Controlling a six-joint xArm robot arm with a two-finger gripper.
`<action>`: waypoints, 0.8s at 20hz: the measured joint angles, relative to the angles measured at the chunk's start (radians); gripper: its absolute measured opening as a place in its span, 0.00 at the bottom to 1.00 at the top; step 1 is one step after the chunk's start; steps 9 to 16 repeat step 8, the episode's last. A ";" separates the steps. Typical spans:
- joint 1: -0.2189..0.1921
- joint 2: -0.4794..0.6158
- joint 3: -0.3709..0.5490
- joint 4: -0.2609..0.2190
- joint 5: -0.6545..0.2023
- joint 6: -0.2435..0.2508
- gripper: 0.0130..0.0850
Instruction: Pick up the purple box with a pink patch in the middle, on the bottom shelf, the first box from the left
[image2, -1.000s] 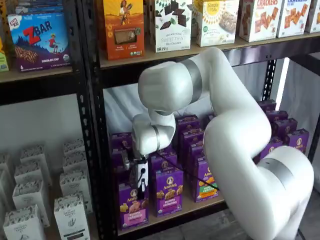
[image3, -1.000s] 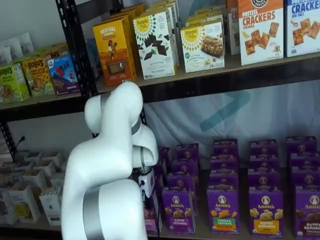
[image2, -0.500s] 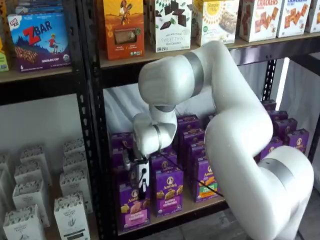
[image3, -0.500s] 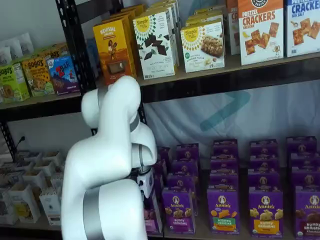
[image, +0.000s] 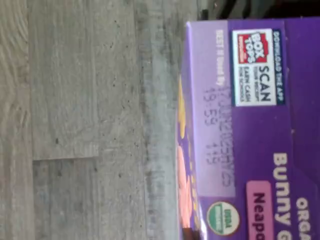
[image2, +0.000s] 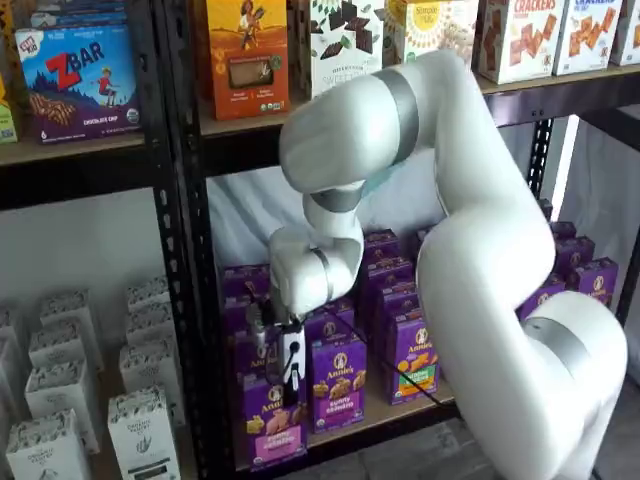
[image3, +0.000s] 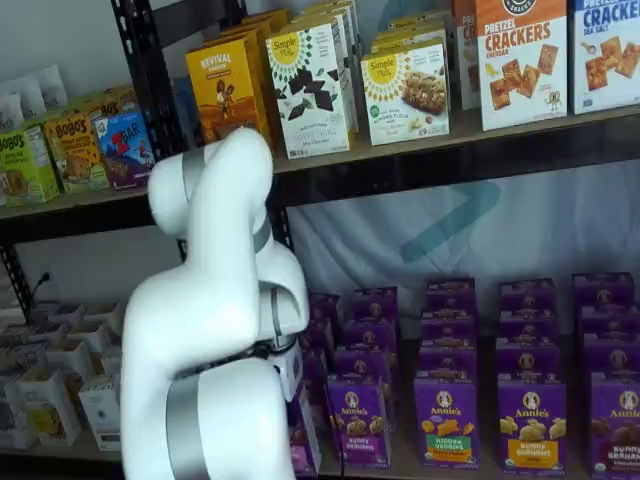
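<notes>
Gripper (image2: 288, 385) clamped on purple box (image2: 272, 425) — shelf front

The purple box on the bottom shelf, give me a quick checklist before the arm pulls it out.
1. Gripper at the right box: ok. It sits on the purple box with the pink band.
2. Gripper closed on the box: ok. The wrist view shows the box close up, with its pink label.
3. Fingers visible: cannot tell. The box and gripper body hide them.
4. Box clear of the bottom shelf: cannot tell.
5. Neighbour box undisturbed: ok. It stands upright beside the purple box.
6. Path outward: ok. Nothing shows in front of the shelf in that shelf view.
</notes>
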 joint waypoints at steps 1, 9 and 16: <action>0.002 -0.017 0.025 0.000 -0.011 0.002 0.22; 0.015 -0.147 0.199 0.016 -0.074 -0.002 0.22; 0.015 -0.147 0.199 0.016 -0.074 -0.002 0.22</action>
